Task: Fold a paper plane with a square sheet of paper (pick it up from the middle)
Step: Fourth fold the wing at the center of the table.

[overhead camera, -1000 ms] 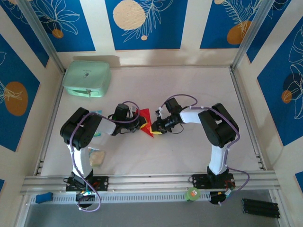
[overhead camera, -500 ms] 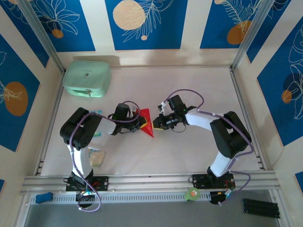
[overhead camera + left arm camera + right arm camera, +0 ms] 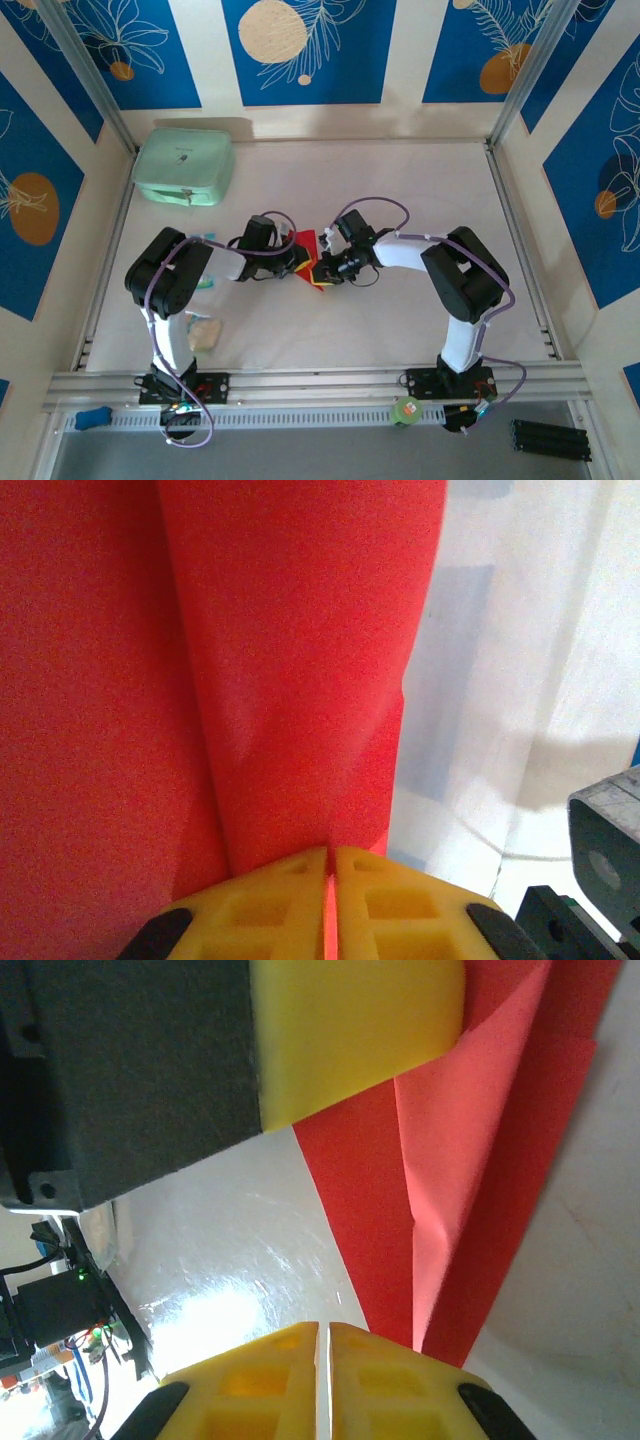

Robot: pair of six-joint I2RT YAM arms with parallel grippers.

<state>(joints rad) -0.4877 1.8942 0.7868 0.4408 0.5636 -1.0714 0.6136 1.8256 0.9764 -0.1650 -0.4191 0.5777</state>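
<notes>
Green case: we see a mint-green case [image 3: 184, 166] at the far left of the white table [image 3: 400, 190]. It is our marker for every place below.
Pale packet: a small pale packet [image 3: 203, 333] lies nearer the front than the green case, well apart from it.
Left arm: it stands in front of the green case and bends off to the right of it.
Left claw: the left gripper [image 3: 298, 264] is to the right of the green case and nearer the front. In its own camera we see its two yellow pads [image 3: 250, 915] pressed together, with a thin red strip of paper between them. It is clamped on the paper.
Paper plane: the red paper plane [image 3: 306, 243] lies on the table, to the right of the green case and nearer the front, well apart from it. It is folded, with a long crease down it. It sits between the two claws.
Right claw: the right gripper [image 3: 328, 268] is a bit farther right of the green case than the plane is, just beside the plane's edge. Its yellow pads [image 3: 390, 1380] are together, with just a thin pale line between them. The red paper runs up to one pad, and we cannot tell if it is caught.
Right arm: it stands farthest right of the green case, and its claw end points back toward the case's side.
</notes>
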